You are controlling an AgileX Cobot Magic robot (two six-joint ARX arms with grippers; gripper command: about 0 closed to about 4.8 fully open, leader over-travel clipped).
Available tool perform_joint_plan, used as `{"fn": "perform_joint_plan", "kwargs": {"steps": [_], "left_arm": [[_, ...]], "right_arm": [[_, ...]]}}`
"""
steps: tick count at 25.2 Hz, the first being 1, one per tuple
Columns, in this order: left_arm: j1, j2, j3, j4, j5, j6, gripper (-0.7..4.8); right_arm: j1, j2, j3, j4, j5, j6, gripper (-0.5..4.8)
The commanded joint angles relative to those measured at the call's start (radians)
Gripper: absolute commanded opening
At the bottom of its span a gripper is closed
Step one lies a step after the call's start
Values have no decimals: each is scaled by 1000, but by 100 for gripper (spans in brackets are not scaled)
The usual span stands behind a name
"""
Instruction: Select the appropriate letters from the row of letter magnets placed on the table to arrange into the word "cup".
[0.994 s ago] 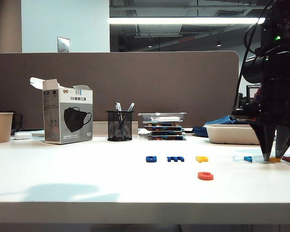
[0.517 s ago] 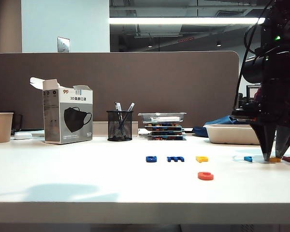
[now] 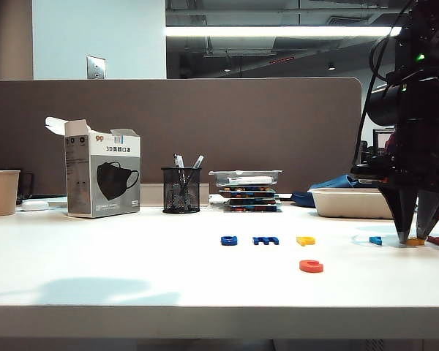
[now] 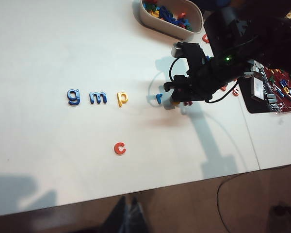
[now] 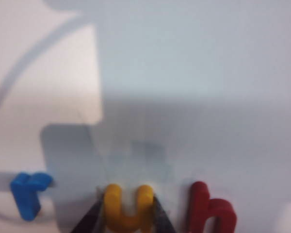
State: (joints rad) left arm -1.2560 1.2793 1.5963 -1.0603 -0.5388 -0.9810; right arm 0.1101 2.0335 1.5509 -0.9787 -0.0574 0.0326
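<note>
- Two dark fingertips of the right gripper (image 5: 127, 213) press against either side of the yellow "u" (image 5: 128, 206), which lies flat on the table (image 3: 132, 278) between the light-blue "r" (image 5: 29, 191) and a red "h" (image 5: 209, 213).
- Left gripper: blurred fingertips visible at the bottom of the left wrist view.
- Row, seen from the left wrist camera: dark blue "g" (image 4: 73, 96), dark blue "m" (image 4: 98, 97), yellow "p" (image 4: 122, 98).
- Red "c" (image 4: 119, 148) lies apart, nearer the table's front edge.
- Tray of spare letters (image 4: 157, 24) stands behind the row.

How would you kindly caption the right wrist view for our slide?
Right claw clamps the yellow "u" on the table, between a blue "r" and red "h".
</note>
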Motion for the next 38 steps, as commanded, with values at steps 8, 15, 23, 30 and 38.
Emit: {"fn": "perform_joint_plan", "kwargs": {"steps": [8, 15, 23, 30, 38], "left_arm": [[0, -2, 4, 0, -7, 5, -5], [0, -2, 4, 0, -7, 5, -5], [0, -2, 4, 0, -7, 5, -5], [0, -2, 4, 0, -7, 5, -5], [0, -2, 4, 0, -7, 5, -5]], "right_arm": [[2, -75, -2, -32, -28, 42, 115], [2, -135, -3, -58, -82, 85, 115], [8, -254, -5, -110, -83, 116, 115], [78, -283, -9, -146, -76, 158, 115], [203, -283, -108, -93, -75, 246, 116]]}}
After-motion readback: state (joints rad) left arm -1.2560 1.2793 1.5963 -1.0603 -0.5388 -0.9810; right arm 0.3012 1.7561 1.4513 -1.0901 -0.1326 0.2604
